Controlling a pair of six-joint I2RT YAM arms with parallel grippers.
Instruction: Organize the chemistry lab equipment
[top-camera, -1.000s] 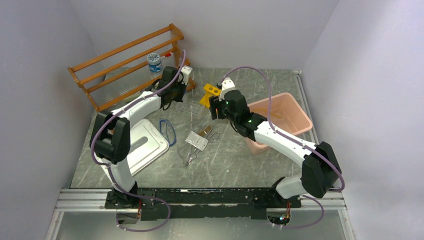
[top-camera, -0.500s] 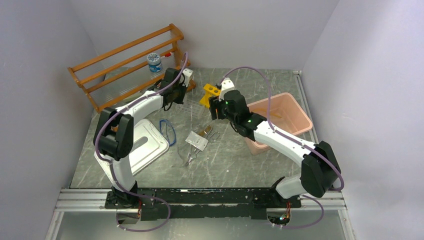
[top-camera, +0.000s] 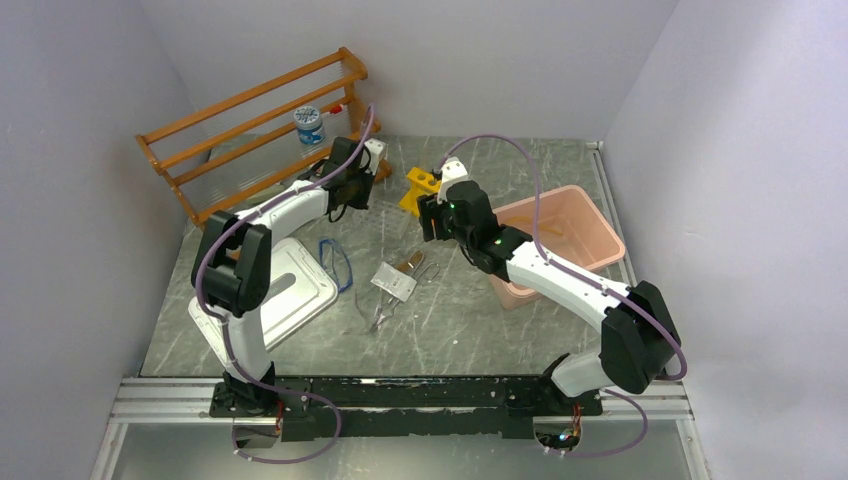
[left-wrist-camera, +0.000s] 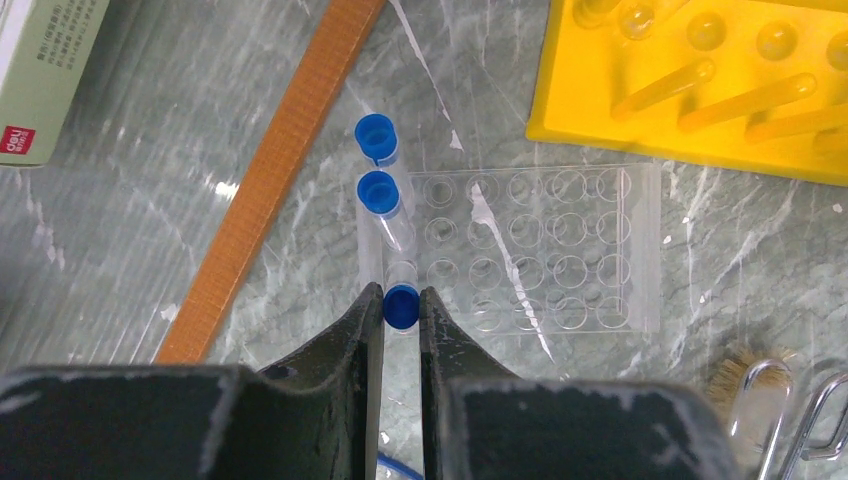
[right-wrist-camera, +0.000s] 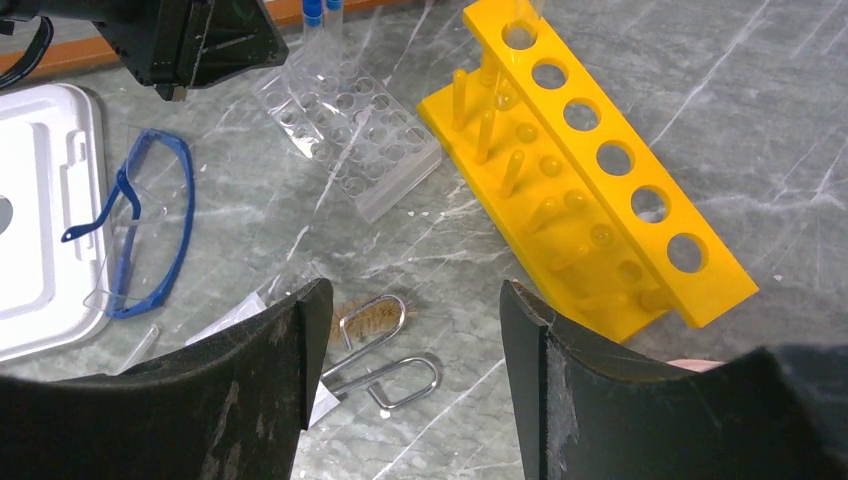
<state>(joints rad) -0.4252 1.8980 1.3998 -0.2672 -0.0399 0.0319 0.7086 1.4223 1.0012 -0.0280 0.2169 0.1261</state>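
My left gripper (left-wrist-camera: 401, 306) is shut on the blue cap of a clear tube (left-wrist-camera: 401, 272) at the left edge of a clear well rack (left-wrist-camera: 540, 250). I cannot tell whether that tube is seated in the rack. Two more blue-capped tubes (left-wrist-camera: 379, 190) stand in line behind it. In the top view the left gripper (top-camera: 352, 192) is by the wooden shelf's foot. My right gripper (right-wrist-camera: 412, 300) hangs open and empty over two wire-handled brushes (right-wrist-camera: 372, 322). A white packet (top-camera: 393, 282), tweezers (top-camera: 379, 316) and blue-framed safety glasses (top-camera: 337, 262) lie mid-table.
A yellow test tube rack (right-wrist-camera: 590, 170) stands upright right of the clear rack. A wooden shelf rack (top-camera: 260, 125) holding a jar (top-camera: 309, 123) stands at the back left. A white tray (top-camera: 285, 285) lies front left. At the right is a pink bin (top-camera: 560, 235).
The left arm's elbow has swung slightly to the right while its gripper stays near the clear rack with the tube. The right arm has not moved.
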